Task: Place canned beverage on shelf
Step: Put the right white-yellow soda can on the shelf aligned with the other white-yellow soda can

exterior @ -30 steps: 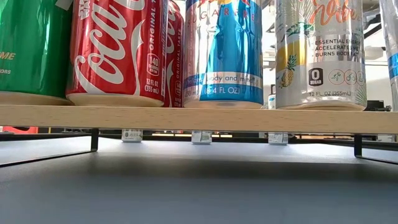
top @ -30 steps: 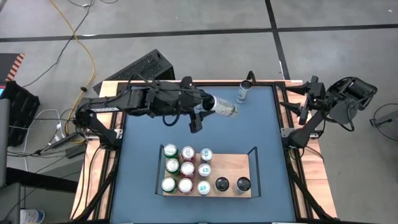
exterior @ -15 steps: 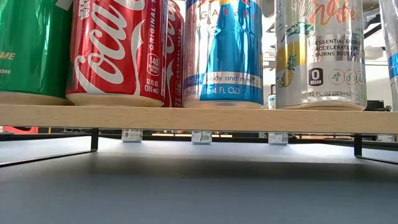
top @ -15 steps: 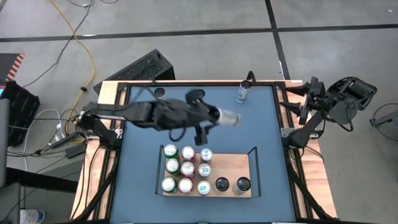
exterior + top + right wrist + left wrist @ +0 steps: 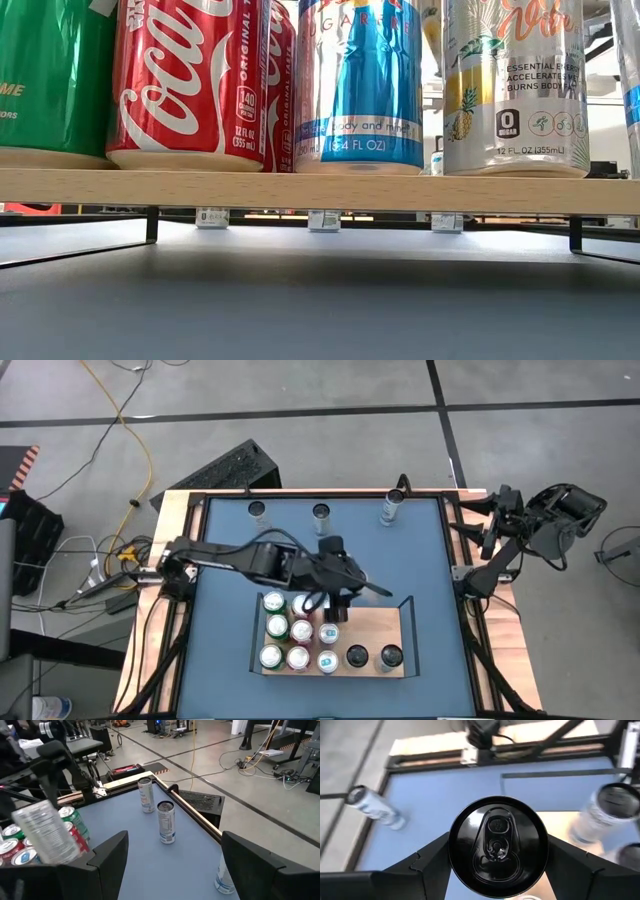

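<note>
My left gripper [image 5: 350,582] is shut on a silver beverage can with a black top [image 5: 495,845], above the far edge of the light-wood shelf [image 5: 375,625]. The right wrist view shows this can [image 5: 47,835] tilted above the shelf's cans. Several cans [image 5: 300,632] stand on their bases on the shelf's left part, and two dark-topped ones [image 5: 372,656] stand at its near edge. The low view shows the shelf board [image 5: 320,190] from the front, with cans on it. My right gripper [image 5: 497,525] waits open at the table's far right corner. My left gripper pinches the can's side wall [image 5: 454,851] between its two fingers [image 5: 432,867], one on each side, just behind the black top. The top faces back toward the wrist, so the can lies along the fingers. It is lifted clear, its bottom end slanting down toward the shelf.
Three more cans stand along the table's far edge [image 5: 258,510], [image 5: 320,512], [image 5: 392,508]. The shelf's right half is bare board only in its far part. Wooden strips and black frames line both table sides.
My left gripper has carried the can from near the table's far edge toward the near edge and down, ending above the shelf's far side. It has also tipped further downward, still shut on the can. The three cans at the far edge now show uncovered.
</note>
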